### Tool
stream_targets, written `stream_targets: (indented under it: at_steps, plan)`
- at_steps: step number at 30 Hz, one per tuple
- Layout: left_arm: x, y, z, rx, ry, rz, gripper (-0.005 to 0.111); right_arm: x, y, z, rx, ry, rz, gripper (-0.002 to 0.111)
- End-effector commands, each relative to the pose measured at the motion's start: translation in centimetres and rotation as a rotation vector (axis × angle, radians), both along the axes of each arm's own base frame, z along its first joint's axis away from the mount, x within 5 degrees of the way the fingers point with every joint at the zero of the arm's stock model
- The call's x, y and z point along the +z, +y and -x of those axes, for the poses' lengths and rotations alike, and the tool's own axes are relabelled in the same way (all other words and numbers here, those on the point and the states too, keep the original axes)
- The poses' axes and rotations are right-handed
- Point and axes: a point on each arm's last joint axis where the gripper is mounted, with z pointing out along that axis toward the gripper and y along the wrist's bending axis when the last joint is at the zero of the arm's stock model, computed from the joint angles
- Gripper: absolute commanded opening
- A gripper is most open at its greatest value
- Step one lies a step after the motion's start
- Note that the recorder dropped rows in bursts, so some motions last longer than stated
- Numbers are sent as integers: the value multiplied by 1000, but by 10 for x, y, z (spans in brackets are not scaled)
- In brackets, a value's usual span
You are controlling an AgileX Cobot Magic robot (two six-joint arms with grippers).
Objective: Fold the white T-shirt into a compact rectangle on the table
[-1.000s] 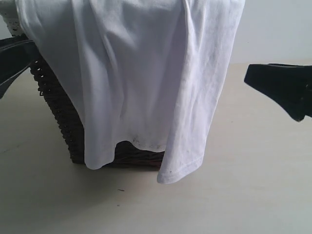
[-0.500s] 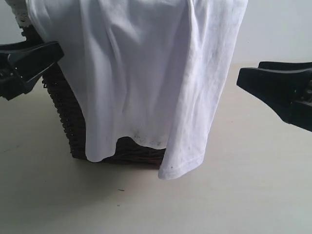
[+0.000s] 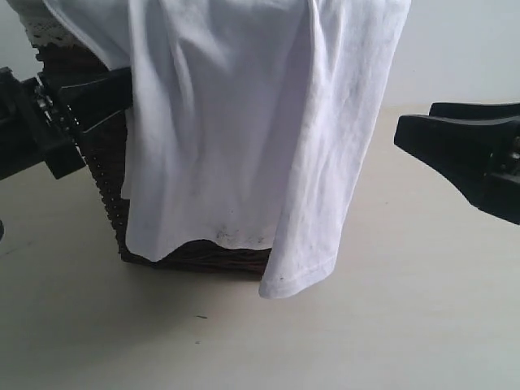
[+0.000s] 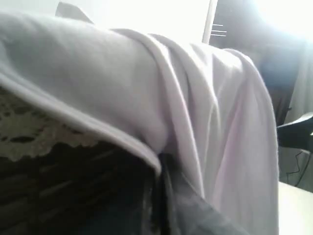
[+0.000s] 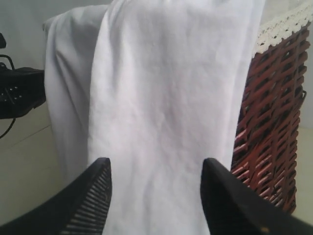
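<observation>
Here, on the smooth beige table, the creased white T-shirt is draped over a dark, lace-trimmed wicker basket, its edge clenched by the left gripper, while the ridged right gripper is held agape nearby.

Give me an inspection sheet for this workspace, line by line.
Surface: pale table; two tiny dark specks in front of the basket.
Job's things: white T-shirt draped over a dark wicker basket, not yet folded; faint smudges near its hem.
Clutter: the basket, with a lace trim.
Grippers: left gripper shut on the T-shirt's edge; right gripper open, apart from the T-shirt.
Cables: thin dark wire by the left arm.
Surroundings: plain pale wall.
</observation>
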Motion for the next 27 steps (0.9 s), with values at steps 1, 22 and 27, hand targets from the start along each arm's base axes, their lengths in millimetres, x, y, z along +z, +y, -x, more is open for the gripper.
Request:
stream_targets:
  at_steps: [1,22,27]
  plan:
    - [41,0,3,-46,-23,141,0,2,0,-1,5,-14,9,54]
    - [265,10,21,-49,-221,340,0,7,15,18,280,-109,5,41]
    - [302,14,37,-59,-310,382,0,5,15,19,294,-122,39,15]
